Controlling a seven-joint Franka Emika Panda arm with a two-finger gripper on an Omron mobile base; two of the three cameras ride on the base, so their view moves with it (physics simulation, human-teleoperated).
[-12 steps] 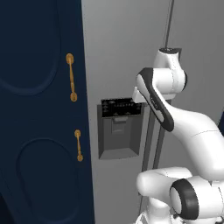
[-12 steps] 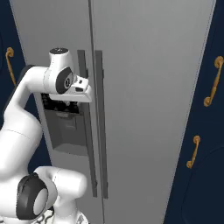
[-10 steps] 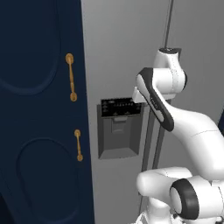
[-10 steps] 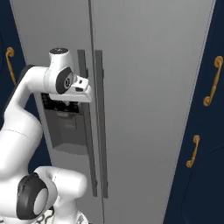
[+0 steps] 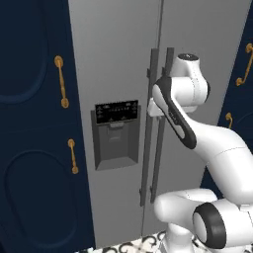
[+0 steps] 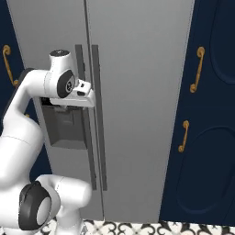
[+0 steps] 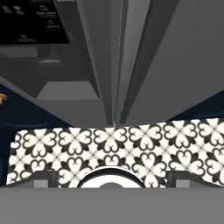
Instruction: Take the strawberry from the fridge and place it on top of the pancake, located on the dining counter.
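While my claw (image 6: pixel 90 95) sits up at the fridge's two vertical door handles, I cannot tell how wide it stands: the right base view gives me the white hand and nothing clear of the tips. The hand view looks down along the doors, and the finger tips (image 7: pixel 43 178) are just grey stubs at its lower edge, well apart across the view, nothing between them that I can make out.

Right by the hand: the left door handle (image 5: pixel 147 123) and the right door handle (image 5: pixel 163 123), side by side along the centre seam. Whether I am touching either, I cannot say.

Further out: the fridge (image 6: pixel 137 69), both doors shut. Dark dispenser panel (image 5: pixel 116 133) on its left door. Navy cabinet (image 5: pixel 29 123) with gold handles (image 5: pixel 60 81) on either side. Patterned floor tiles (image 7: pixel 131 148) below.

Strawberry: behind those closed doors, I take it. Unseen.

Progress, as I judge it: barely begun. Fridge unopened, fruit not picked, and the carry to the pancake on the dining surface is all ahead.
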